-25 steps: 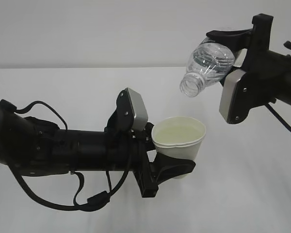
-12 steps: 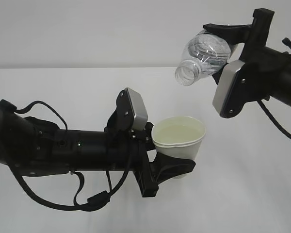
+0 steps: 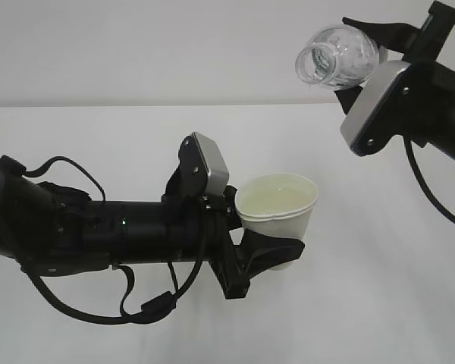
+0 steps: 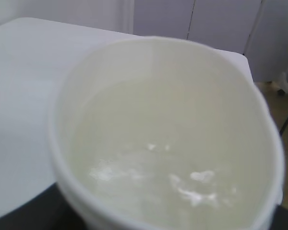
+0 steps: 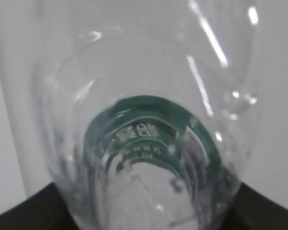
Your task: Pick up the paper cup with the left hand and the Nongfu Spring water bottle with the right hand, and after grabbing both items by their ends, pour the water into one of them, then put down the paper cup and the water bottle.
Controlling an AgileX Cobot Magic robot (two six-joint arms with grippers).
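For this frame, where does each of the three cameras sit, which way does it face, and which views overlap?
Exterior: in front, angled down at the table; both arms show, left gripper holding the paper cup, right gripper holding the bottle.
Left wrist: behind the cup, looking into the water; dark gripper edge at bottom.
Right wrist: at the bottle's base, looking along it; dark gripper at the bottom corners.
Shared: exterior and left wrist both show the cup.

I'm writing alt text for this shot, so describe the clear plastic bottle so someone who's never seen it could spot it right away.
Look to the top right corner of the exterior view, where the black right gripper with its light-grey plate comes in. Its jaws hold a small clear ribbed plastic bottle in the air, tipped on its side with its uncapped mouth pointing left. Unlike the white paper cup lower down, it is see-through.
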